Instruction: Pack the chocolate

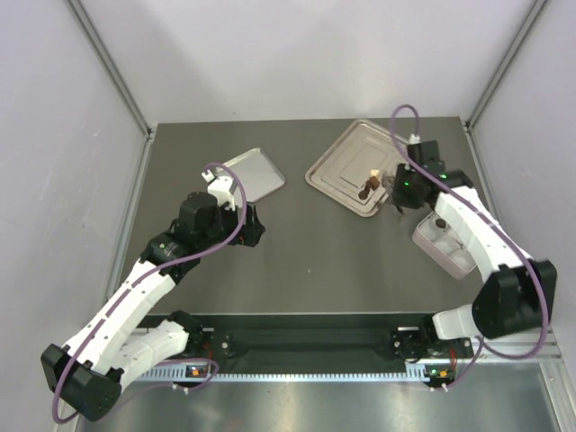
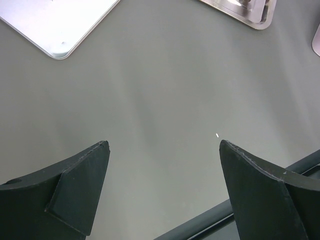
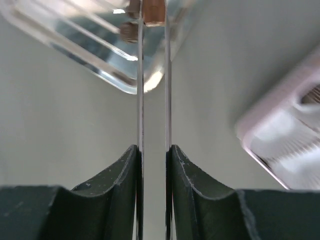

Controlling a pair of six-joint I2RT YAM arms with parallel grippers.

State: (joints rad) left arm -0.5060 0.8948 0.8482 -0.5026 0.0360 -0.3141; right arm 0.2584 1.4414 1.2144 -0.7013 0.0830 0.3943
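My right gripper (image 1: 394, 186) (image 3: 152, 148) is shut on a pair of thin metal tweezers (image 3: 140, 90). Their two blades reach out over the corner of a silver tray (image 1: 340, 162) (image 3: 100, 65). A brown piece of chocolate (image 3: 154, 12) sits between the blade tips at the top edge of the right wrist view, with a darker piece (image 3: 129, 31) just beside it. In the top view, small pieces (image 1: 366, 190) lie on that tray. One dark piece (image 1: 441, 221) lies in the pink box (image 1: 445, 247) (image 3: 285, 135). My left gripper (image 1: 255, 225) (image 2: 164, 145) hangs open over bare table.
A second silver tray (image 1: 256, 173) (image 2: 55, 25) lies at the back left, with nothing on it. The pink box stands to the right of the tweezers, close beside my right arm. A black rail (image 2: 220, 220) runs along the table's near edge.
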